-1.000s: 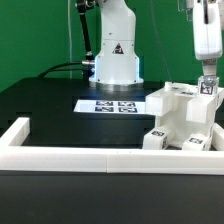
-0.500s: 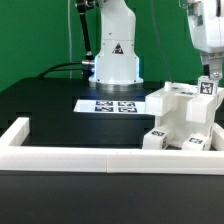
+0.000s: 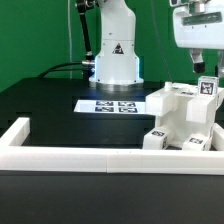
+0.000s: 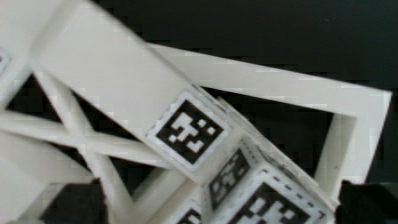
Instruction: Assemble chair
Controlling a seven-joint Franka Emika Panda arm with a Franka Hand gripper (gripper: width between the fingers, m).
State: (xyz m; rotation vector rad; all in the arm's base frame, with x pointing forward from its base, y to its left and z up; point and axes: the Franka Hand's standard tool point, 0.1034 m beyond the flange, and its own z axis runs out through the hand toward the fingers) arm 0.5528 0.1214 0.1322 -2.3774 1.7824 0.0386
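— Well, starting at the near edge of the tabletop (image 3: 50,105), what can be made out?

— A long white border rail (image 3: 100,159) is seen along the near edge, turning up the exterior view's left side. Just behind it, toward the near corner on the exterior view's right, the chair (image 3: 182,118) is found, partly assembled: blocky white parts with square tags, stepped upward toward the back. In the wrist view, crossed white bars and tagged faces of it fill the picture from close by.

— And farther back?

— The marker board (image 3: 112,105) is laid flat near the middle, and the arm's base stands at the far edge.

— What of the hand?

— The hand (image 3: 205,66) is held above the chair's upper part, apart from it. Its fingers appear fully spread with nothing between them.

— Which step is judged to be in hand?

— A part seems to have been seated and let go. Next, another loose part would have to be located and approached; none can be identified clearly from these views.
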